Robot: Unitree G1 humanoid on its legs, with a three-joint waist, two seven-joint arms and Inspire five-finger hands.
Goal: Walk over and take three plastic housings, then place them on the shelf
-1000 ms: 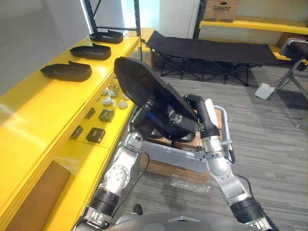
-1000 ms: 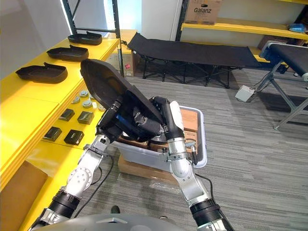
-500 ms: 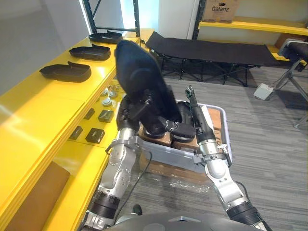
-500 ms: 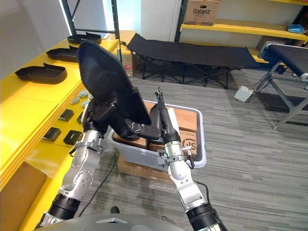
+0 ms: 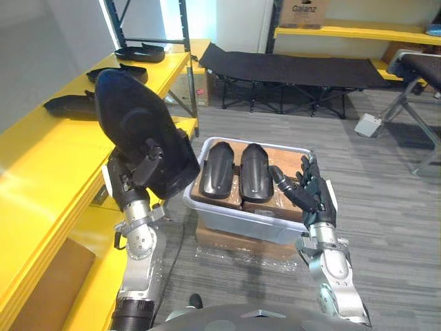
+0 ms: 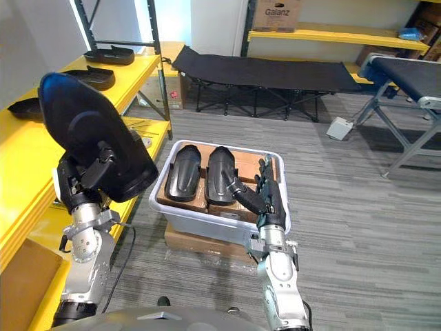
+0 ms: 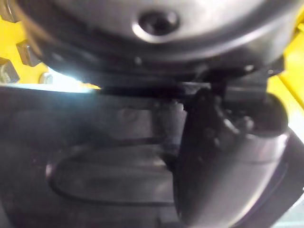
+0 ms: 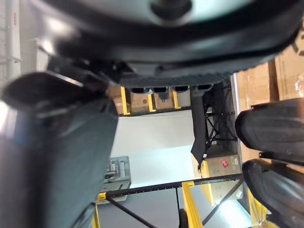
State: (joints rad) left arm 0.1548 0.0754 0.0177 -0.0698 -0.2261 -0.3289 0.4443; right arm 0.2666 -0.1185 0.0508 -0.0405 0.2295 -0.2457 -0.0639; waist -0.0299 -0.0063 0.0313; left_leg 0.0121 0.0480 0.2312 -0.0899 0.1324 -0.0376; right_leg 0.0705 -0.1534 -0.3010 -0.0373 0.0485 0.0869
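We see the long yellow metal shelf [image 5: 34, 179] running along our left, with three shallow black plastic housings [image 6: 89, 77] in a row on its far stretch. Beside it, on a brown carton on the grey carpet, stands the pale grey plastic bin [image 5: 238, 222]. The large black oval plastic housing [image 5: 127, 127] stands upright above the shelf's edge, clamped from below in the left hand [image 5: 131, 185]. Two more black housings [image 5: 216, 169] lie side by side on brown cartons [image 5: 289, 157] inside the bin. The right hand [image 5: 311, 196] hovers over the bin's near right corner, fingers spread, holding nothing.
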